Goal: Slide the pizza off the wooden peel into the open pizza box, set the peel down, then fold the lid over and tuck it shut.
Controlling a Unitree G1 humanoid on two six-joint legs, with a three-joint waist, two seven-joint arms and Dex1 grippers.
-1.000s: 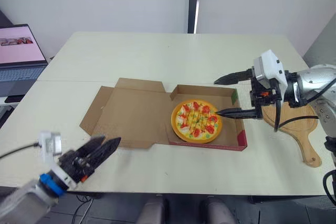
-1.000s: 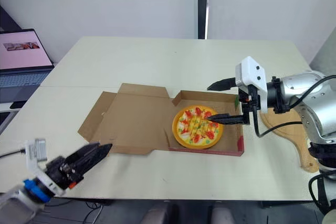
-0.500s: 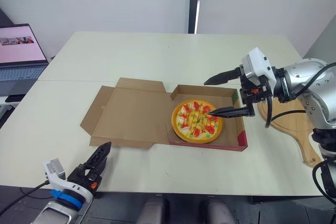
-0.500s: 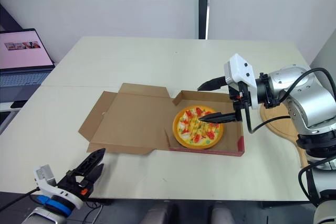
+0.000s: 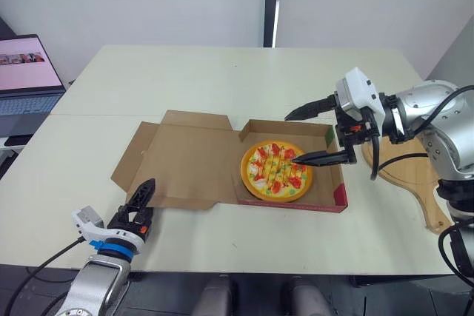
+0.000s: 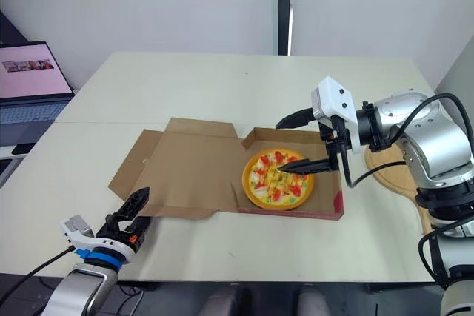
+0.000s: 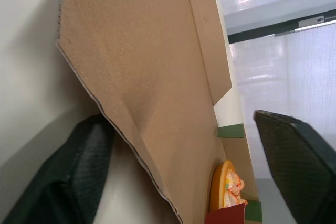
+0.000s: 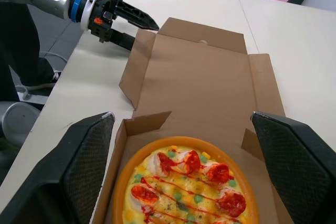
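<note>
Already the pizza lies in the open pizza box mid-desk, with the peel at the desk's right edge. The right end effector hangs spread over the pizza. The left end effector, also spread, sits just beside the lid's front-left corner.

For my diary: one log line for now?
pizza in box; peel on table; lid open; left hand open by lid; right hand open over pizza

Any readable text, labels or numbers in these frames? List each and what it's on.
None can be read.
Laptop screen: pink page with a small picture strip, too small to read.
Pizza box: plain cardboard, no print visible.
</note>
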